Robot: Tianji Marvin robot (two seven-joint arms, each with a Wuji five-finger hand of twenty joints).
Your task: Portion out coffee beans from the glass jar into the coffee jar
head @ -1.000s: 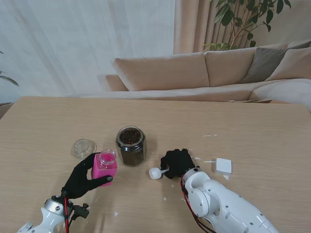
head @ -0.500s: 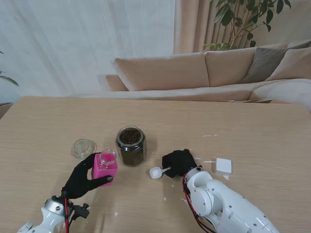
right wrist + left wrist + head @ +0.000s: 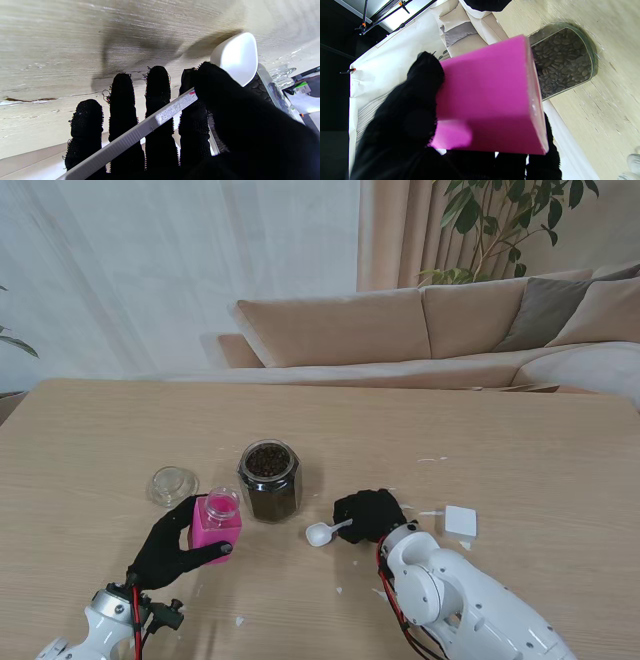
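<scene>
1. Living room setup: beige sofa (image 3: 400,330) and a leafy plant (image 3: 500,225) at the back, pale curtains, and a light wood table (image 3: 520,430) out front with a few white flecks on it.
2. Glass jar (image 3: 269,480) of coffee beans sits open, roughly mid-table. Its clear lid (image 3: 172,485) is lying off to the left, near but not touching.
3. Pink coffee jar (image 3: 215,523) is just nearer to me and left of the glass jar, open mouth up. Left hand (image 3: 170,545) is wrapped around it, thumb on one side and fingers on the other. The left wrist view shows the pink wall right up against the black glove, with the beans behind it.
4. Right hand (image 3: 368,515) is pinching the handle of a white scoop (image 3: 322,532) between thumb and fingers. Bowl end points left toward the glass jar, still apart from it, and looks empty.
5. Small white square thing (image 3: 460,522) sits right of that hand; can't tell what it is.
</scene>
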